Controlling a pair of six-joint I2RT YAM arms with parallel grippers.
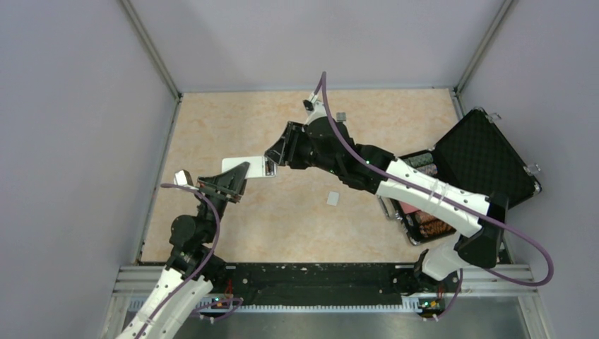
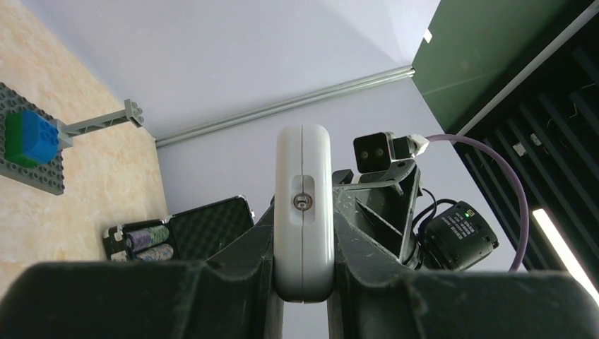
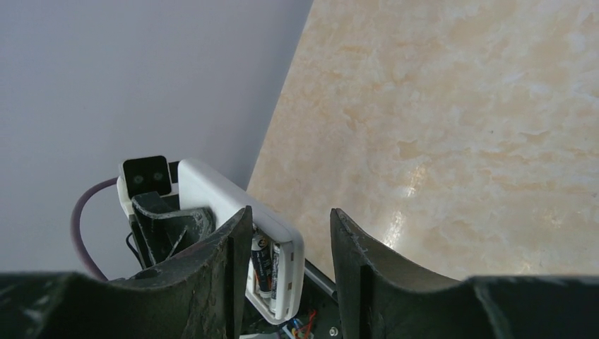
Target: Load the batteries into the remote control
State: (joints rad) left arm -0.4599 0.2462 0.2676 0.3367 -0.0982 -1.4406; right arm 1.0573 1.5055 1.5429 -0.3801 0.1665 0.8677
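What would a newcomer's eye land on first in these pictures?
The white remote, clamped edge-on in the left gripper, left of the middle of the table. The right wrist view shows its back open with two batteries seated inside, and the right gripper open right beside it. At the table's right edge lies an open black case holding poker chips.

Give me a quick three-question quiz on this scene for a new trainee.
1. True or false: the left gripper clamps the remote control.
2. Where are the batteries? A) loose on the table B) in the remote control's open compartment C) in the black case
3. Fill in: the right gripper has its jaws ____, holding nothing.
Key: 1 true; 2 B; 3 open.
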